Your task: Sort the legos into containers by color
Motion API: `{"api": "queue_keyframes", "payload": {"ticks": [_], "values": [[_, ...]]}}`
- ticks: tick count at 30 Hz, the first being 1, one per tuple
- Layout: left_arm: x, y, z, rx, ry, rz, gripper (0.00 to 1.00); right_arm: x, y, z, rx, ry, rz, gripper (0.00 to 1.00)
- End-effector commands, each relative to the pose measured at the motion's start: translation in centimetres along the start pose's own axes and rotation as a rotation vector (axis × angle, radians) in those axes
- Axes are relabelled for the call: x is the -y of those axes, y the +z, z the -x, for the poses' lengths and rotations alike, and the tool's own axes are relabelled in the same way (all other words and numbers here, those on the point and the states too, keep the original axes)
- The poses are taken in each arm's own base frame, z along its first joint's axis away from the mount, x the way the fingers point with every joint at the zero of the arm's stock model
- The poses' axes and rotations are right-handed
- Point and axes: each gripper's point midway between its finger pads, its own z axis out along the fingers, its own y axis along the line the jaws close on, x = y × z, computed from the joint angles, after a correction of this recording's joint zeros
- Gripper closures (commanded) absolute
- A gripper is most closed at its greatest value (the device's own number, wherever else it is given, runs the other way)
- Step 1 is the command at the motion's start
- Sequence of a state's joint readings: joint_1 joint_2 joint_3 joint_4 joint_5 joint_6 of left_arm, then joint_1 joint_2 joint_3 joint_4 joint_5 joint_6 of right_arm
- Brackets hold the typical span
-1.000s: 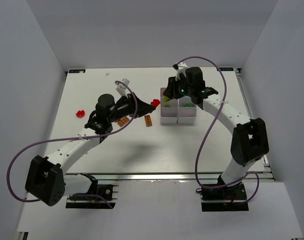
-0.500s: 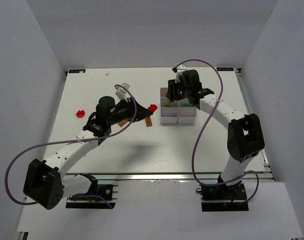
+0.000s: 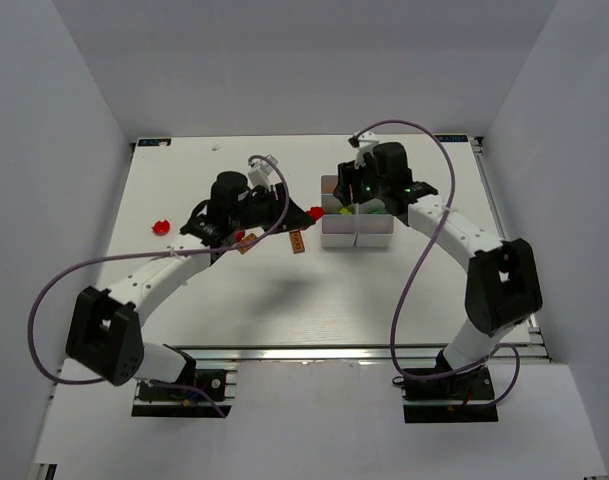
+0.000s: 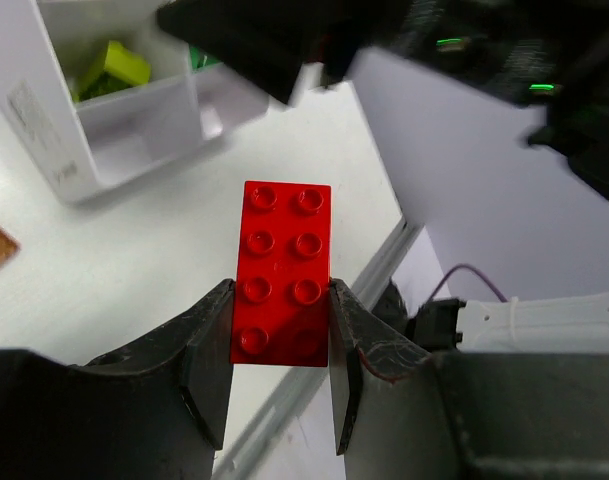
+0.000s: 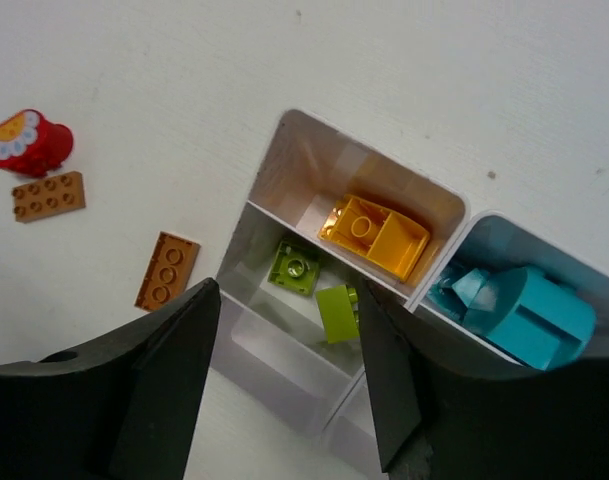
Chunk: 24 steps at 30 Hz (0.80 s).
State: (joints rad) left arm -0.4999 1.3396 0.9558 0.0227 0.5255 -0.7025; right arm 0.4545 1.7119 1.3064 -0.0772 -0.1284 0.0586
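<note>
My left hand (image 4: 281,310) is clamped on a red brick (image 4: 282,262), one finger on each long side, studs facing the wrist camera. From above, the brick sits just beside the 9 o'clock side of the white tray (image 5: 304,170), which lies at about 1 o'clock from the middle of the desk (image 3: 384,290).

My right hand (image 5: 286,295) hangs over the tray with its fingers apart and nothing between them. In its wrist view the compartment at 12 o'clock holds an orange brick (image 5: 374,232). The one below it holds two green pieces (image 5: 296,268), and the compartment at 3 o'clock holds teal pieces (image 5: 514,305).

On the desk at the tray's 9 o'clock side lie two brown bricks (image 5: 167,271). A red flower-topped piece (image 5: 26,143) stands just beside the farther one. Another small red piece (image 3: 161,226) lies well apart, near the desk's 9 o'clock edge.
</note>
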Motion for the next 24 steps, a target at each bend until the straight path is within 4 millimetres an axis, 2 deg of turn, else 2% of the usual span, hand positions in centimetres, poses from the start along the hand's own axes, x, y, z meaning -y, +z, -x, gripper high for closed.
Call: {"api": "queue_keyframes", "payload": {"ticks": [1, 2, 3, 4, 5, 6, 7, 9, 10, 13, 14, 17, 24], "values": [[0.1, 1.0, -0.6, -0.127, -0.072, 0.018, 1.00, -0.5, -5.2, 6.8, 0.230, -0.091, 0.038, 0.38], [-0.1, 1.4, -1.0, -0.166, -0.092, 0.022, 1.00, -0.4, -6.0, 7.6, 0.264, -0.097, 0.042, 0.40], [-1.6, 2.0, -2.3, -0.234, -0.144, 0.069, 1.00, -0.2, -6.7, 7.9, 0.281, -0.099, 0.048, 0.40], [-1.2, 2.4, -1.6, -0.242, -0.147, 0.068, 1.00, 0.5, -8.0, 8.7, 0.313, -0.100, 0.040, 0.41], [-1.4, 2.8, -1.9, -0.270, -0.165, 0.078, 1.00, 1.0, -8.5, 8.6, 0.317, -0.096, 0.028, 0.42], [-2.5, 3.2, -2.9, -0.322, -0.203, 0.111, 1.00, 1.4, -8.9, 8.9, 0.326, -0.095, 0.021, 0.42], [-2.0, 3.6, -2.2, -0.324, -0.204, 0.104, 1.00, 2.1, -9.9, 9.3, 0.344, -0.093, 0.004, 0.42], [-2.1, 4.0, -2.6, -0.362, -0.231, 0.124, 1.00, 2.7, -10.5, 9.2, 0.350, -0.081, -0.007, 0.42], [-1.9, 4.7, -2.2, -0.365, -0.229, 0.128, 1.00, 3.1, -11.1, 9.5, 0.362, -0.074, -0.016, 0.42], [-2.7, 5.7, -2.6, -0.402, -0.263, 0.179, 1.00, 3.2, -11.7, 9.0, 0.364, -0.071, -0.018, 0.42], [-2.2, 6.2, -1.7, -0.387, -0.255, 0.174, 1.00, 3.2, -11.8, 8.9, 0.367, -0.068, -0.019, 0.42], [-2.4, 7.6, -1.2, -0.396, -0.264, 0.198, 1.00, 3.0, -12.2, 8.5, 0.372, -0.059, -0.017, 0.42], [-4.3, 9.3, -1.8, -0.455, -0.282, 0.298, 1.00, 3.1, -12.9, 8.6, 0.390, -0.038, -0.018, 0.41]]}}
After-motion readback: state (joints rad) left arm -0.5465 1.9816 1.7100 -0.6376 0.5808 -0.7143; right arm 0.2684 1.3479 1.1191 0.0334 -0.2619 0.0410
